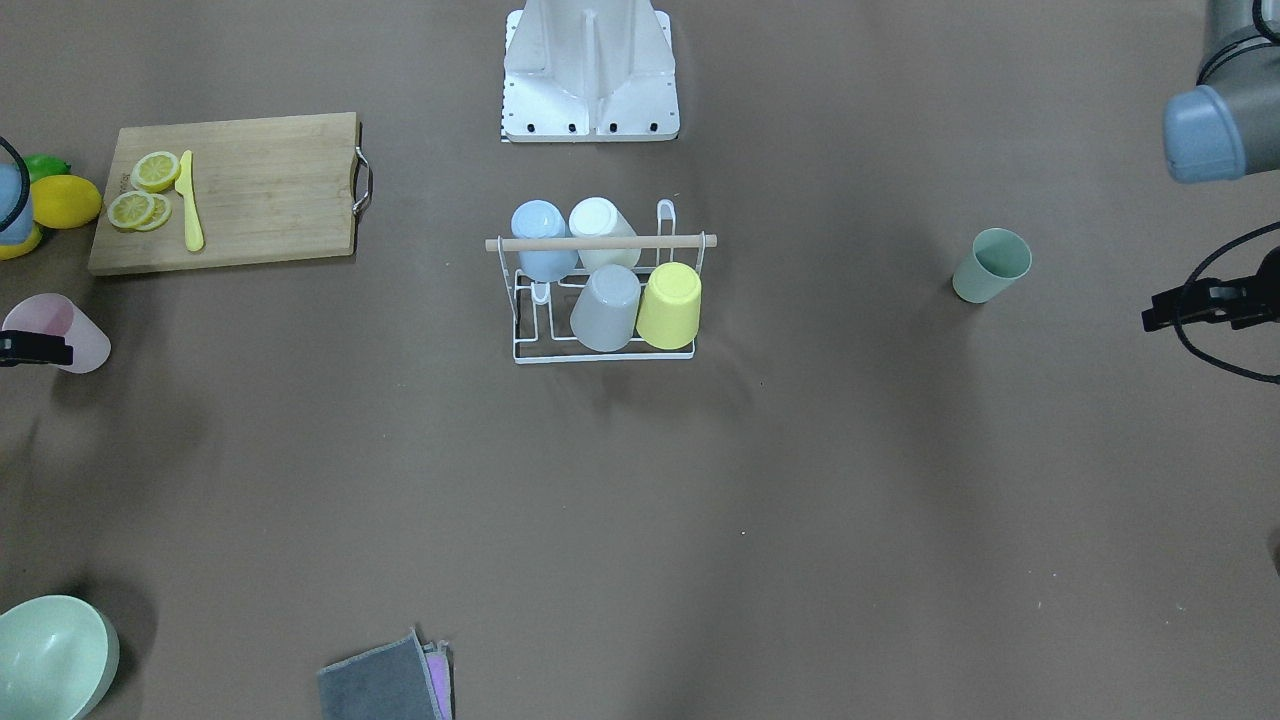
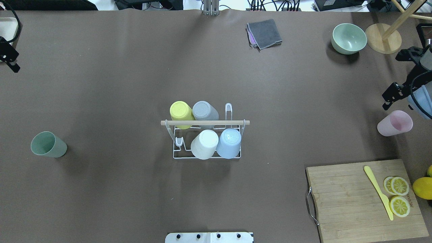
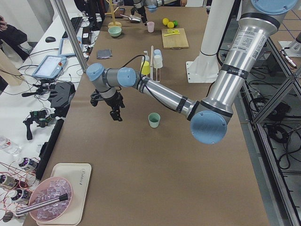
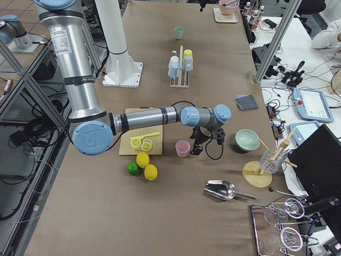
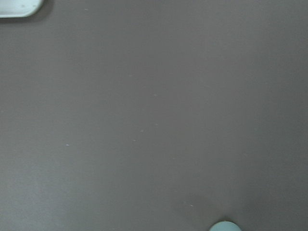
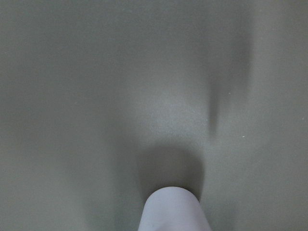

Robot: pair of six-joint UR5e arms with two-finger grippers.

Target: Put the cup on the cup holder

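A robotics lab: teach pendants, loose cables and aluminium framing flank the worktable

1. The cup holder is formed of white-coated wire, with a bare wooden rod.
2. The green cup and pink cup appear as smooth matt plastic.
3. The table is covered by a matt brown sheet.
4. The cutting board is seen as grained wood.
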